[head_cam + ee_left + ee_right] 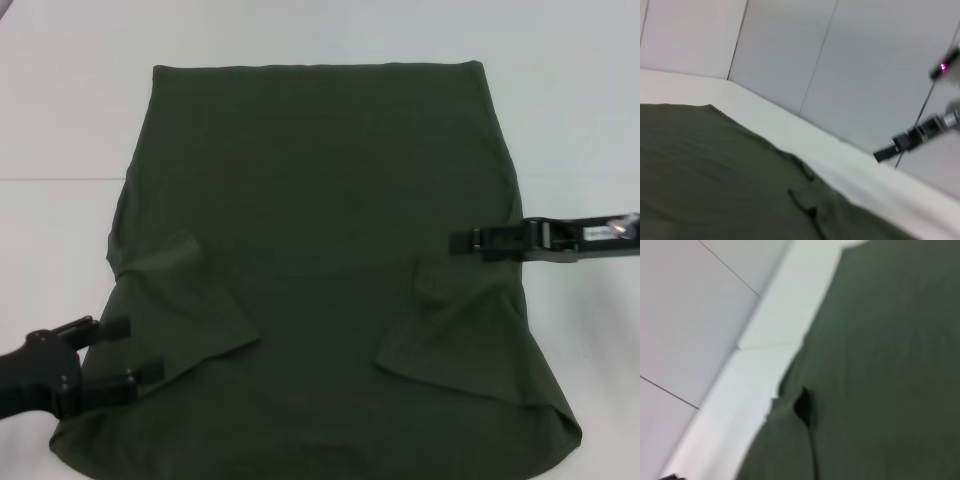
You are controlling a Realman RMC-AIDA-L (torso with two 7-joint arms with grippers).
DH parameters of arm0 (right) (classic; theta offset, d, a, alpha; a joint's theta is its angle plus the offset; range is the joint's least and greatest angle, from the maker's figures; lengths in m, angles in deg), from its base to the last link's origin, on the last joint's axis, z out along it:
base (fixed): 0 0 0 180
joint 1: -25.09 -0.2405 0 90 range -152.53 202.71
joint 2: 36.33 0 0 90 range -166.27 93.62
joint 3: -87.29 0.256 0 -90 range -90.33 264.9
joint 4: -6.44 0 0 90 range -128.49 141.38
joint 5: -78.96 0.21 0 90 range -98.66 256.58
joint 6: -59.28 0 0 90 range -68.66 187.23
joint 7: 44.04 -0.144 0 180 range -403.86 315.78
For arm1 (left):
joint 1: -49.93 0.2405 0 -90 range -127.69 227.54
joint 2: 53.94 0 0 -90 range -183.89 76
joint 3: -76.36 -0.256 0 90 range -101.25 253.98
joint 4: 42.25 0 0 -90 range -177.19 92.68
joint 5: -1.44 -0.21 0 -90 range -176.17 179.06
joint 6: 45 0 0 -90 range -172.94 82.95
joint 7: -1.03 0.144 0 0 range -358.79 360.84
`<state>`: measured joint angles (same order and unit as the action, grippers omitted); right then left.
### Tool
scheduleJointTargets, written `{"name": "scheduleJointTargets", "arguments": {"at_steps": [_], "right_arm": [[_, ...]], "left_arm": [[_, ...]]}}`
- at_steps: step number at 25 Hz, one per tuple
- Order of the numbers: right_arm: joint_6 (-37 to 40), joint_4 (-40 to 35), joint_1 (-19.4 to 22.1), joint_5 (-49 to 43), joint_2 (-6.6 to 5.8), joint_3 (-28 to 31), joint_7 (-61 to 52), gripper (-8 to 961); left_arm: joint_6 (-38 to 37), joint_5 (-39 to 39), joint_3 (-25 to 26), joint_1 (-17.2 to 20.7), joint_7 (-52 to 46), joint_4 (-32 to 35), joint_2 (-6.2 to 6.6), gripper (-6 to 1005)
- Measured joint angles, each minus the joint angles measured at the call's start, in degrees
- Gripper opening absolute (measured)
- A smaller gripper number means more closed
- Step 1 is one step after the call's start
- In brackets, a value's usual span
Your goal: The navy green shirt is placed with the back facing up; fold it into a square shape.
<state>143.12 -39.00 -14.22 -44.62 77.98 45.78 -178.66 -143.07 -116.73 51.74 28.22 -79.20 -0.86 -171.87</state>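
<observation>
The navy green shirt (320, 230) lies flat on the white table with its plain side up, and both sleeves are folded inward onto the body. It also fills the lower part of the left wrist view (715, 170) and much of the right wrist view (880, 370). My left gripper (130, 352) is open at the shirt's near left edge, with a fold of cloth beside its fingers. My right gripper (462, 241) reaches in over the shirt's right edge. It is partly open with nothing seen in it. From the left wrist view, this right gripper (885, 152) hangs above the table.
The white table (60, 120) extends around the shirt on the left, right and far sides. Pale wall panels (865, 60) rise behind the table's far edge.
</observation>
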Motion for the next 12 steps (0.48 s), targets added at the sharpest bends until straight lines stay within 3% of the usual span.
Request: {"name": "scheduleJointTargets", "arguments": {"at_steps": [5,8,12], "right_arm": [[5.31,-0.02,5.35,5.35,-0.75,3.92,8.15,819],[6.74,0.23,7.82,5.50,-2.18,4.10,8.95,917],[8.74,0.77,10.64,5.37,-3.61,3.77,12.05,916]], "left_arm": [[-5.32,-0.09,1.87,-0.65,-11.59,0.24,2.25,936],[-6.26,-1.55,1.40,-1.21,-20.41,0.41,3.99,936],[-6.21,-5.08,1.31,-2.13,-29.83,0.51,5.99,936]]}}
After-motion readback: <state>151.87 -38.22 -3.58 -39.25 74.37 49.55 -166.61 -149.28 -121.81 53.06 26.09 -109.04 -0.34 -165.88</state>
